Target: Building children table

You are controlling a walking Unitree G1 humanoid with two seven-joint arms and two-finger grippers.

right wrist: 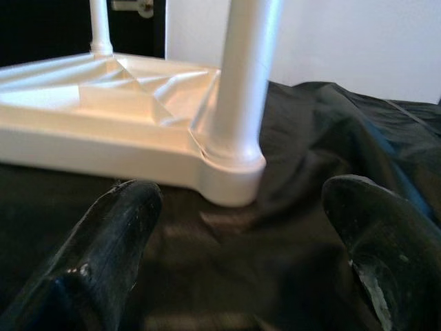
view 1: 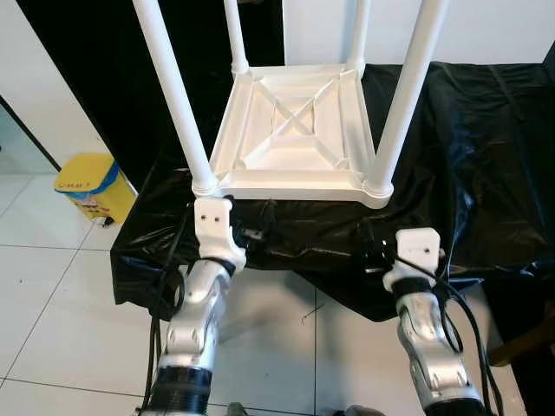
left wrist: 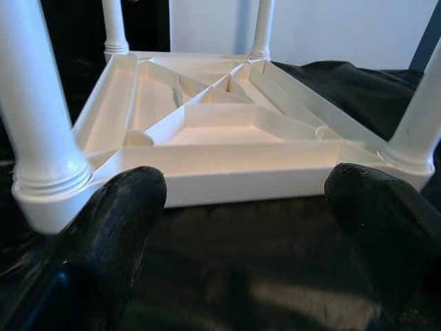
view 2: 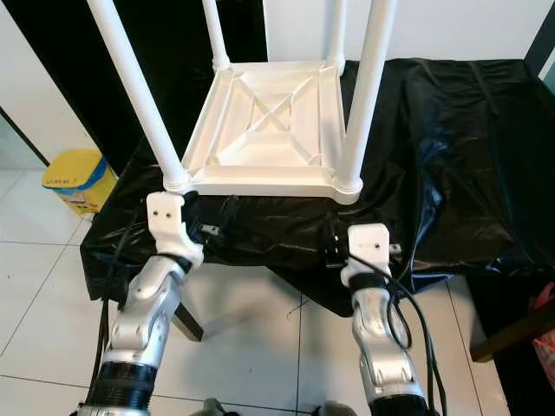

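Both arms reach toward an upturned white plastic children's table (view 1: 293, 139) on a black-sheeted tabletop (view 1: 468, 147).

The table lies upside down, ribbed underside up, with four round white legs (view 1: 173, 95) rising from its corners. The left gripper (left wrist: 241, 207) is held forward and low at the tabletop's near edge, just in front of the table's near left corner, its jaws spread wide and empty with the near rim between them in the left wrist view. The right gripper (right wrist: 248, 227) is extended likewise near the near right corner, jaws open and empty, facing that corner's leg. Both silver forearms angle up from below, wrists level. A yellow bin (view 1: 91, 186) stands on the white tiled floor (view 1: 52, 295) at far left.
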